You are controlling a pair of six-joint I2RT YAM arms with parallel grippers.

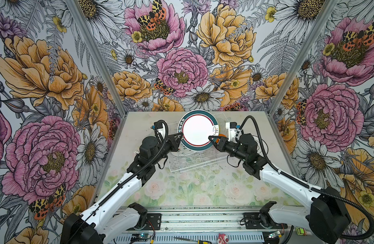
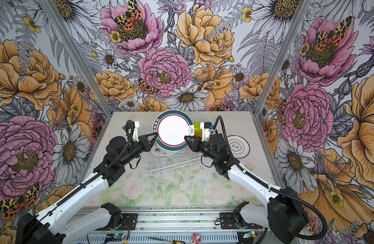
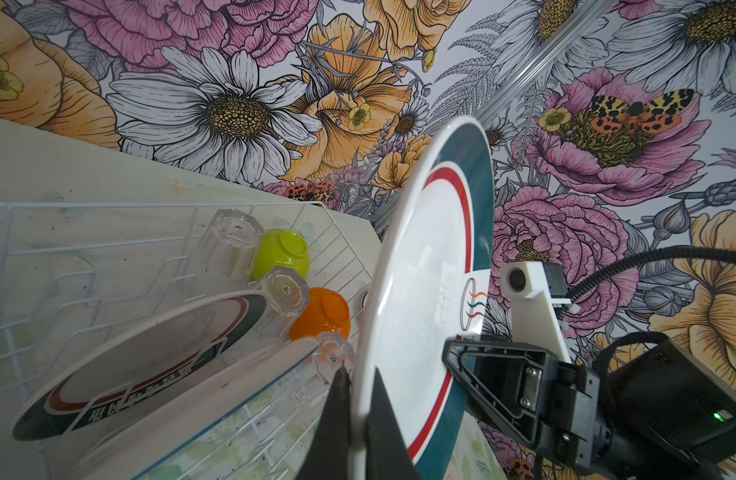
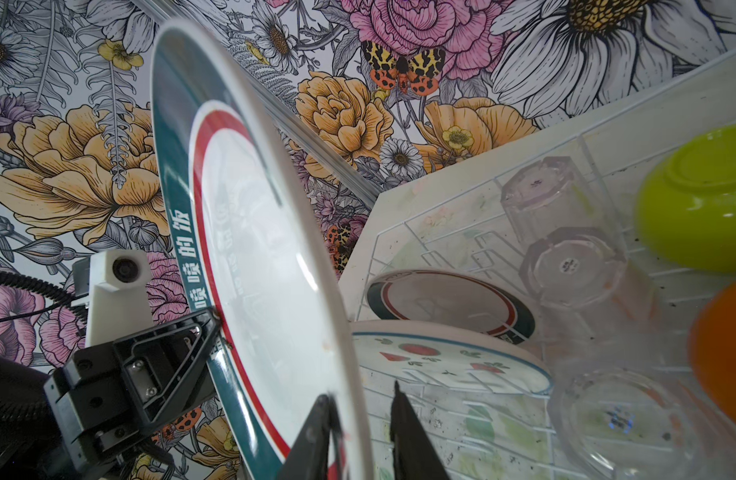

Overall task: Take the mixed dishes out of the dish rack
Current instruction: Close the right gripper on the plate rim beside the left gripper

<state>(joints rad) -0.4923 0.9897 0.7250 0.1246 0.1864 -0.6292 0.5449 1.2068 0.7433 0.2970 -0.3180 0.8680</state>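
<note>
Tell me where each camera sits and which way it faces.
Top views: high behind both arms, looking down on plate and dish rack.
Left wrist: looks along left gripper, shut on the plate's rim; right gripper opposite.
Right wrist: looks along right gripper, jaws straddling the opposite rim.
Shared: both wrist views show plate and dish rack.

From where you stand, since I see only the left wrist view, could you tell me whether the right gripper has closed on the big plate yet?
Observer: Not yet; the right wrist view shows the right gripper straddling the rim of the big plate, with a gap behind it.
Operator: Thank you. Has anything been unloaded?
Observer: In a top view, one white plate lies flat outside the dish rack, on its right.
Operator: And inside it?
Observer: A racked plate shows small red and green motifs in the right wrist view.
</note>
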